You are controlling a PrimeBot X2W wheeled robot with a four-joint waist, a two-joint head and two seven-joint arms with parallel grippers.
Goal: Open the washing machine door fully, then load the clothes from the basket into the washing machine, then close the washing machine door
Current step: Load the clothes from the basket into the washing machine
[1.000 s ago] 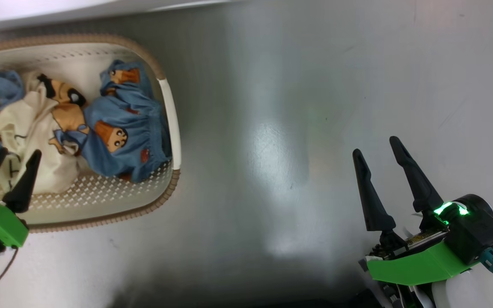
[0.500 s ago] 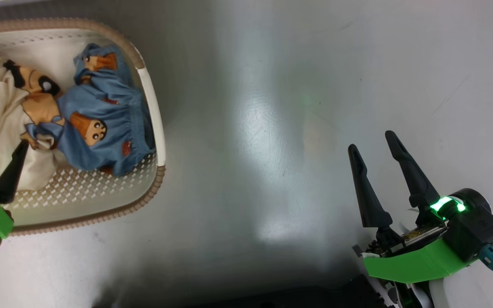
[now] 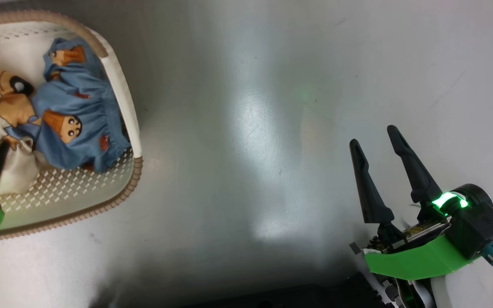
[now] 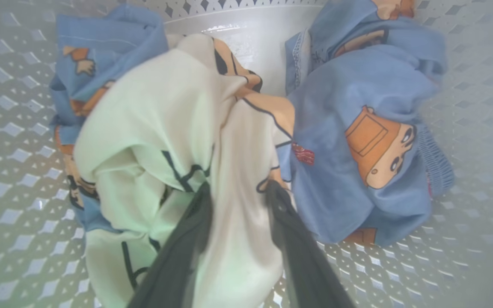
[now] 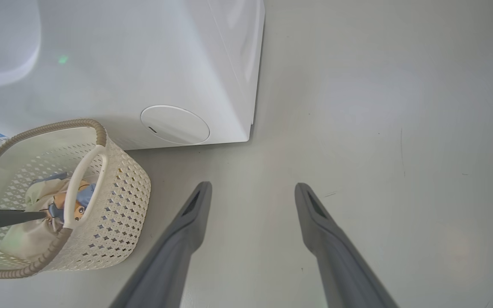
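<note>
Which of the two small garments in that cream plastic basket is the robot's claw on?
The crumpled garment showing a cream-white side: a fold of it sits between the dark fingers of the left gripper. The all-blue bear-print garment lies beside it, outside them.

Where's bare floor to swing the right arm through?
Widest bare floor lies between the basket rim and the right gripper, also beside the washing machine corner. Crowded inside the basket: clothes and the left gripper.

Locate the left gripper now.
The left gripper is in the basket at the head view's left edge; the left wrist view shows its fingers flanking a fold of the cream garment, blue bear-print garment to their right.
</note>
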